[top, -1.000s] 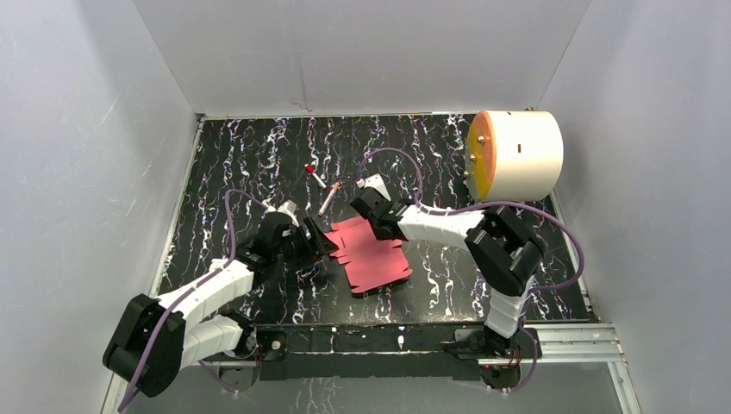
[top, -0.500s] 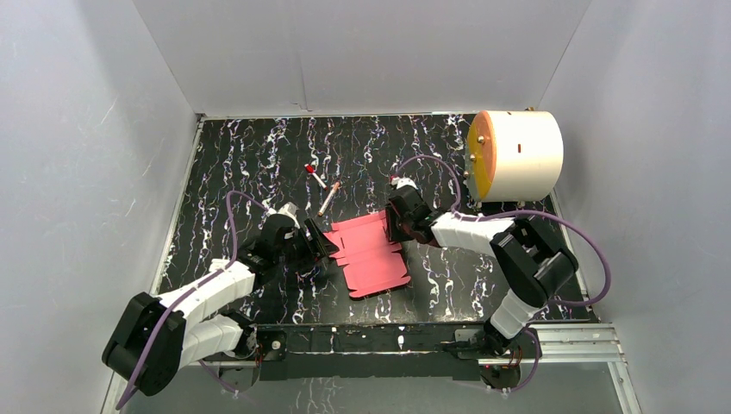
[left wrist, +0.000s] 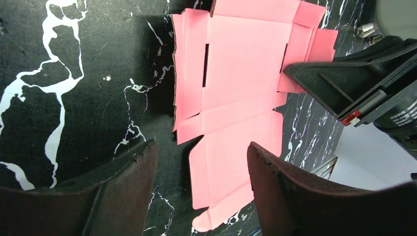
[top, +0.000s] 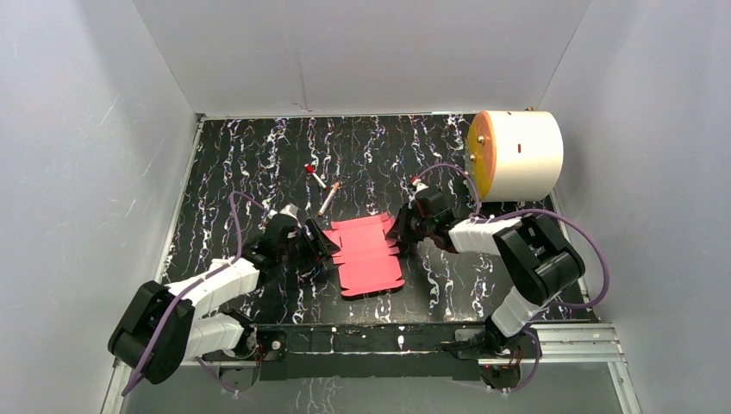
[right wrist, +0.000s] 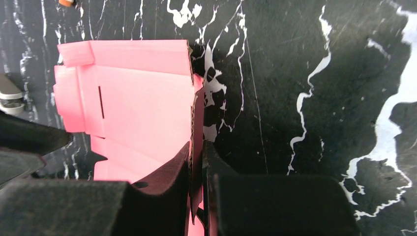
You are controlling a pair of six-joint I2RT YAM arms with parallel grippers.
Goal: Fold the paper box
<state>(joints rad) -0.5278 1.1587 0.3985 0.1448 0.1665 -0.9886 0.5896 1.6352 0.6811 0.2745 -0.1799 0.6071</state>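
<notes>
I see the paper box (top: 369, 255) lying as a flat pink sheet on the desk (top: 241, 155), between my two claws; the right claw (right wrist: 196, 147) is pinched narrow on the sheet's raised edge flap; the left claw (left wrist: 200, 146) stands wide at the opposite edge, gripping nothing; two pens (top: 326, 200) lie just beyond the left claw; a white cylinder (top: 526, 155) sits beyond the right claw.

paper box (right wrist: 142, 103) edge inside right tool (right wrist: 197, 147)
</notes>
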